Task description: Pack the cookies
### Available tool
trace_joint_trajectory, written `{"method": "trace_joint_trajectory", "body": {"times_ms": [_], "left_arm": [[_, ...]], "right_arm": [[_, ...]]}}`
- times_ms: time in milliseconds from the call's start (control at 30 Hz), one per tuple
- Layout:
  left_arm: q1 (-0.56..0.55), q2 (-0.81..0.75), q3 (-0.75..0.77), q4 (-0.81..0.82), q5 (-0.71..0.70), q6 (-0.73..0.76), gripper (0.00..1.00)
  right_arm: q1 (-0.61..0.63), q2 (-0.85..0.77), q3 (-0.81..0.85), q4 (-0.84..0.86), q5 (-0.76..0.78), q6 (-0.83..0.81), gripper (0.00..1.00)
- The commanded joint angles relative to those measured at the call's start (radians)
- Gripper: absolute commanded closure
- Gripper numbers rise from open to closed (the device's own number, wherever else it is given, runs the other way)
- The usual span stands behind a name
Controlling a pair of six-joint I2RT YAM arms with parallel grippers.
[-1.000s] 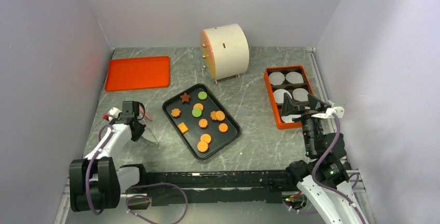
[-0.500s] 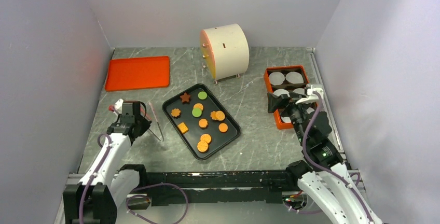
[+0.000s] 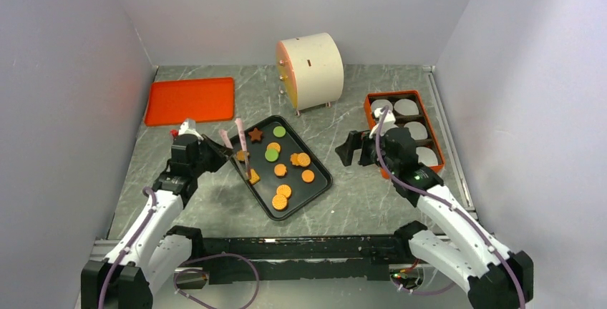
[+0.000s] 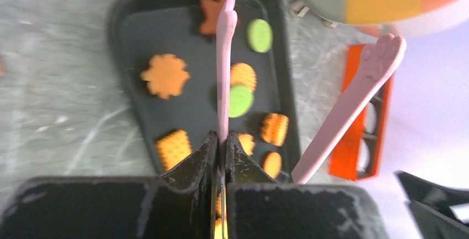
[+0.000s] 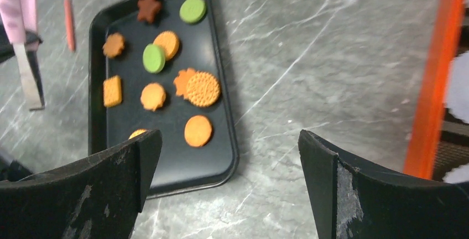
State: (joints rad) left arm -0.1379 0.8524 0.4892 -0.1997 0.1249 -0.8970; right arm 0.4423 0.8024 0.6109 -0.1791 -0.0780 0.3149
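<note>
Cookies (image 5: 203,88): small flat orange, green and brown pieces lying on black rectangular baking tray (image 3: 263,189), mid-table.
Left pincer (image 4: 220,139): pinching one arm of pink paw-tipped tongs (image 4: 223,73), at tray's 9 o'clock.
Right pincer (image 5: 229,139): spread wide, empty, at tray's 3 o'clock.

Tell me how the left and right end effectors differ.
The left end effector is shut on pink paw-tipped tongs; the right end effector is wide open and empty. The left sits left of the black rectangular cookie tray; the right sits between that tray and the orange compartment box. Both are black and two-fingered.
</note>
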Motion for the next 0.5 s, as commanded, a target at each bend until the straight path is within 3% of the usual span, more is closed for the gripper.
{"method": "trace_joint_trajectory", "body": {"times_ms": [0,167,467], "left_arm": [[-0.019,0.025,-0.059,0.323,0.192,-0.128,0.95],[-0.053,0.022,-0.108,0.478,0.192,-0.239,0.95],[-0.166,0.099,-0.194,0.828,0.145,-0.435,0.95]], "right_arm": [[0.004,0.074,0.023,0.11,-0.23,0.013,0.0],[0.012,0.118,-0.066,0.351,-0.381,0.139,0.0],[0.095,0.235,-0.147,0.751,-0.437,0.419,0.0]]}}
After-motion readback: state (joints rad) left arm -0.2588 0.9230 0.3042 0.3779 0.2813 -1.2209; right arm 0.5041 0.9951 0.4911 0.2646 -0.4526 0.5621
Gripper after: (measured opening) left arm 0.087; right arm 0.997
